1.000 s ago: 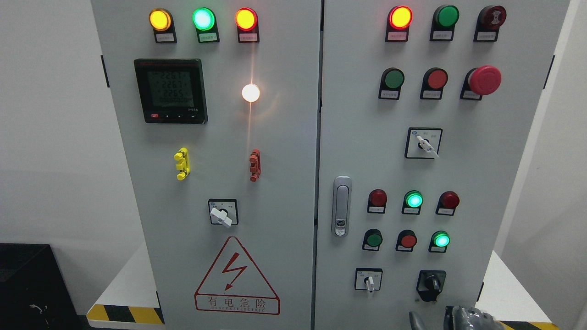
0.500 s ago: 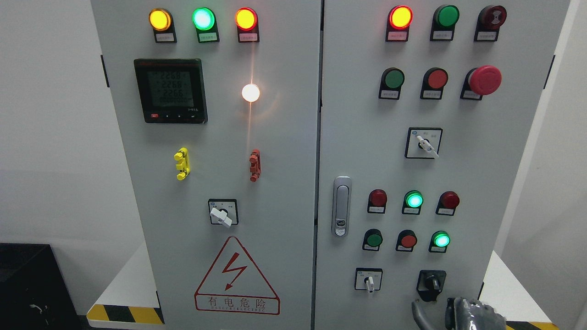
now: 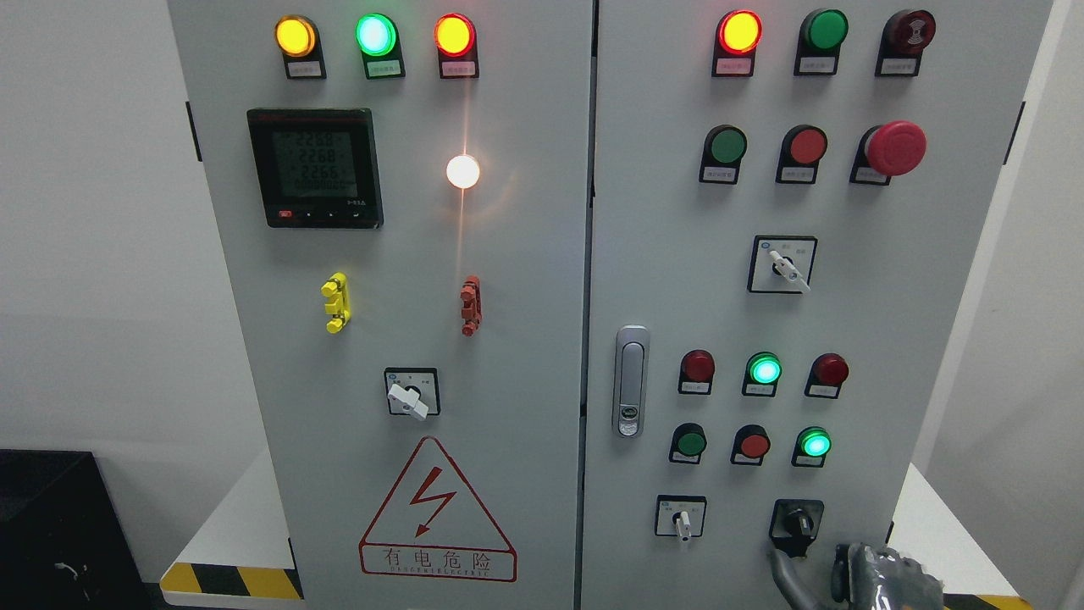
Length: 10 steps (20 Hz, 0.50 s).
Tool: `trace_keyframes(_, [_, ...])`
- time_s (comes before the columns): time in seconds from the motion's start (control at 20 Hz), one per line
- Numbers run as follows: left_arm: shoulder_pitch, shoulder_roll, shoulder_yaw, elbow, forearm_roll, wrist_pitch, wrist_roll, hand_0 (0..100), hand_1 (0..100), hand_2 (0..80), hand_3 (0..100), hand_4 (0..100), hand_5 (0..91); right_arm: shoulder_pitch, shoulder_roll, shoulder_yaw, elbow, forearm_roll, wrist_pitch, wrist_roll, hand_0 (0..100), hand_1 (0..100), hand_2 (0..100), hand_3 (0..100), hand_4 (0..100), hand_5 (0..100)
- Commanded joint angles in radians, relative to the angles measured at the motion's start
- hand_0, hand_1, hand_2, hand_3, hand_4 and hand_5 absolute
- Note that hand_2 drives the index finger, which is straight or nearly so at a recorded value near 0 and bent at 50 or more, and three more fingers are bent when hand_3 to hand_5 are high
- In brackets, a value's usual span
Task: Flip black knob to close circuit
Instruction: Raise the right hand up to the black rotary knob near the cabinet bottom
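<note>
Head view, the only one. The small black plastic rotary knob (image 3: 797,523) on its black mounting plate is sitting at the bottom right of the grey metal cabinet's right door (image 3: 931,296), below the lit green round indicator lamp (image 3: 815,443) and to the right of the white-handled selector switch on a square plate (image 3: 683,518).

The right hand (image 3: 855,578), grey and metallic with a shiny wrapped palm, is showing at the bottom edge just below and right of the knob. One grey finger (image 3: 786,576) is reaching up toward the knob's lower left, its tip just beside or touching the plate edge; contact is unclear. The fingers are looking loosely extended and are holding nothing. The left hand is not showing.

Handling judgement: the knob is looking rigid, fixed to the panel, turning only about its own axis, probably with a stiff spring detent. Its smooth plastic may be slippery for metal fingertips. The best hold is pinching the raised central ridge from both sides, then twisting. Pushing on the round collar or the plate would be doing nothing. Risk: fingers sliding off the narrow ridge.
</note>
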Motion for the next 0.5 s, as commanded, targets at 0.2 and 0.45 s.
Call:
trace_keyframes(0.2, [0.023, 0.0, 0.0, -0.029, 0.0, 0.0, 0.0, 12, 56, 0.0, 0, 0, 0.0, -0.007, 0.0, -0.032, 0.016, -0.005, 0.0, 0.0, 0, 0, 96, 100, 97, 95])
trace_keyframes(0.45, [0.023, 0.0, 0.0, -0.029, 0.0, 0.0, 0.0, 12, 56, 0.0, 0, 0, 0.0, -0.008, 0.0, -0.032, 0.014, -0.011, 0.002, 0.014, 0, 0, 96, 100, 97, 95])
